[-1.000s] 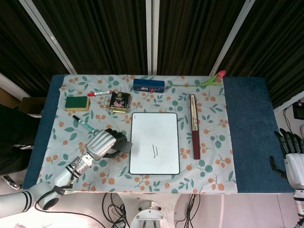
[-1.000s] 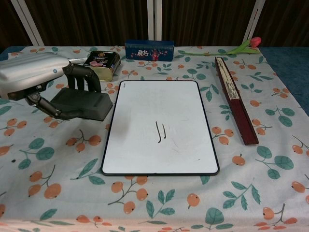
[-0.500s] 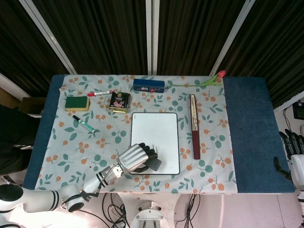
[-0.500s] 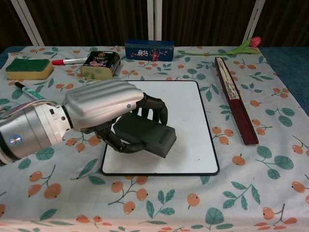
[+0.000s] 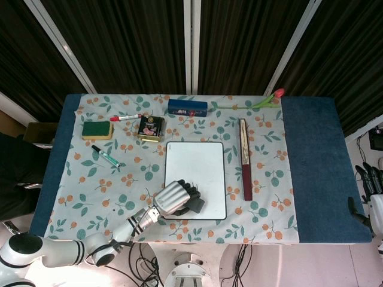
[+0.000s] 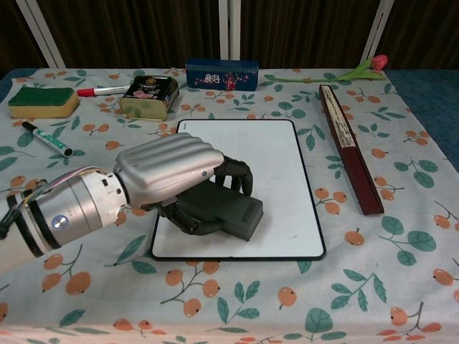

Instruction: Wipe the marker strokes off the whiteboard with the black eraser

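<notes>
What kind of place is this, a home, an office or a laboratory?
Probably a robot test or teleoperation lab, dressed like a home table. A floral tablecloth covers the table, with props such as a whiteboard, markers and a sponge. Loose cables lie on the floor below, and dark curtains hang behind.

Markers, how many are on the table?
2. A red marker lies at the back left, between the green sponge and the blue box. A green marker lies further forward on the left. The left hand could hide something small.
</notes>
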Motion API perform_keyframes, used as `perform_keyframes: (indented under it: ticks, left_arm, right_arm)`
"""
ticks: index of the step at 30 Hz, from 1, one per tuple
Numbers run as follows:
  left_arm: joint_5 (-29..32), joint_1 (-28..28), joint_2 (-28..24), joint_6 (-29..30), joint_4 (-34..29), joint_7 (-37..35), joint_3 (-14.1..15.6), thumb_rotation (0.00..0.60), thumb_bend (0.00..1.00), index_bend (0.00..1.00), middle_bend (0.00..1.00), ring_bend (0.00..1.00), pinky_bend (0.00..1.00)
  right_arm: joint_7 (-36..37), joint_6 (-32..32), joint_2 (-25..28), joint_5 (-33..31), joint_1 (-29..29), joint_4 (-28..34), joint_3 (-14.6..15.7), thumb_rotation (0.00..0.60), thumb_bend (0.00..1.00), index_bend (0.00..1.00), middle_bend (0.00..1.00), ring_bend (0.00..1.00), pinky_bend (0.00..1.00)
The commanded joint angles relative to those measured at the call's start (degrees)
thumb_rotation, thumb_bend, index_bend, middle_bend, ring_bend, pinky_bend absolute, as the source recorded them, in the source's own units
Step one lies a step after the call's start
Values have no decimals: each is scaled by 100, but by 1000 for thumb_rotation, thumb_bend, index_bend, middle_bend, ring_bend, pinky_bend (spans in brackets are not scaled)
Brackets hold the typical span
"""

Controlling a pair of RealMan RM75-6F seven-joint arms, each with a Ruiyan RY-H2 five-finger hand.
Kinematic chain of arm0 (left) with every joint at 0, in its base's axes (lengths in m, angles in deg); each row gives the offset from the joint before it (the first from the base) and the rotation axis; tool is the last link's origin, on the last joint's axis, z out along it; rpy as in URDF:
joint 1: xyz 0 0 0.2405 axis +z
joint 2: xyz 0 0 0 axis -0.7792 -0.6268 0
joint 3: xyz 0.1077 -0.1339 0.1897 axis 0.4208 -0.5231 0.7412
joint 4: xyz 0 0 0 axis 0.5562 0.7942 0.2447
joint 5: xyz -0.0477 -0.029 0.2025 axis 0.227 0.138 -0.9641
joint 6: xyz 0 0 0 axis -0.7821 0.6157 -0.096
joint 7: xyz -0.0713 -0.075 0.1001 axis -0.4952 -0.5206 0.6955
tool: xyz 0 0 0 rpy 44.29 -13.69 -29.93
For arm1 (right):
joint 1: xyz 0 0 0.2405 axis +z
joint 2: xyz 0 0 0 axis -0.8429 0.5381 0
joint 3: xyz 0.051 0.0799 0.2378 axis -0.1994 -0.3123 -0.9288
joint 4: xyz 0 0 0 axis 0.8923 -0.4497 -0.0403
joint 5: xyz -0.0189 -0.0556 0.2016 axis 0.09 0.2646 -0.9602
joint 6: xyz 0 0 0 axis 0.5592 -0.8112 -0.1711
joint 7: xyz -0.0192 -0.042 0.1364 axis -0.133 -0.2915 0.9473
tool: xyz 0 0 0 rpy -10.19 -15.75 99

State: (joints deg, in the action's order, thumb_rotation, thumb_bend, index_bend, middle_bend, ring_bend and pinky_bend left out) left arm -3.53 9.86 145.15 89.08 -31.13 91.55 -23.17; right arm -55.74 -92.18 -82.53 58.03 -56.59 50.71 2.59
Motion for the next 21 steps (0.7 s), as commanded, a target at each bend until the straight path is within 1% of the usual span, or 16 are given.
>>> perform_keyframes:
  ticks: [1,7,21]
  left_arm:
    - [31,-30,52,-12,96,1,-28,600,394,579,628,487,475]
    - [91,-145,185,-51,386,-3,-154,600,408,594,640,499,476]
    - [508,-452,526,-366,1199,-147,-491,600,413,596,642,500,476]
  right_arm:
    - [-3,6,-2,-1,-1,-3,4,600,377,0,0,0,0]
    - [4,7,1,-23,-9,-3,-4,600,377,0,0,0,0]
    - [20,23,33,-84,-11,-5,-40,600,377,0,0,0,0]
